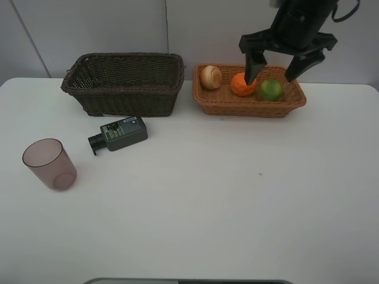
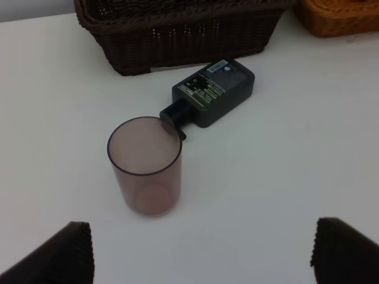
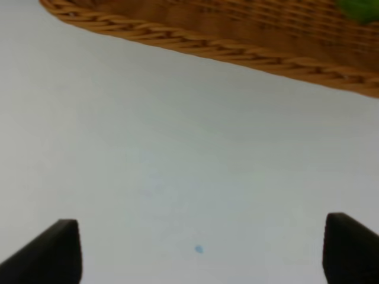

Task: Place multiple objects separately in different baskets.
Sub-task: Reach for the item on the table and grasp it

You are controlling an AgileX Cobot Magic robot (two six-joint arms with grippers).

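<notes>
Cup (image 1: 50, 164) standing by the desk's (image 1: 237, 207) left edge.
We are judging it light, slick, rim-pinchable; left claw (image 2: 201, 254), right claw (image 1: 272, 77) gaping empty.

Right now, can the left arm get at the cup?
Probably yes: the cup stands upright in front of the open left fingers, nothing between them; the bottle lies beyond it.

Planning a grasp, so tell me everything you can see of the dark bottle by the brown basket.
The dark bottle lies on its side on the white table, just before the dark brown basket, not touching it. Flat green-black body, plastic-looking, printed label up, black cap toward the mauve cup. Only the table touches it.
</notes>
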